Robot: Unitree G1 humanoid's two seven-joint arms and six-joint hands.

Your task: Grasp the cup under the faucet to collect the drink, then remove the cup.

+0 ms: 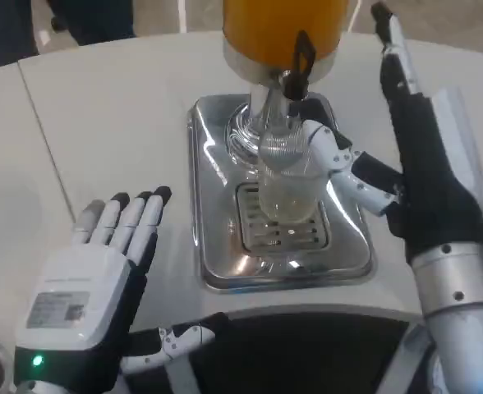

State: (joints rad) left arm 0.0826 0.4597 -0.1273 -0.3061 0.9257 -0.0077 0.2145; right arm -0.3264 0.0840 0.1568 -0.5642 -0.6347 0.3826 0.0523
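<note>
White table (pixel 102 123): right robot hand (pixel 414 164) open beside cup (pixel 287 176).

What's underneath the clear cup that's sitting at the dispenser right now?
The cup stands on a slotted drain grate set into the shiny metal drip tray, below the faucet. The right hand is open beside it. The grate directly beneath its base is covered.

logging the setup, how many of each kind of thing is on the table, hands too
drink dispenser: 1
clear cup: 1
metal drip tray: 1
robot hands: 2, left hand, right hand
total: 5
</note>
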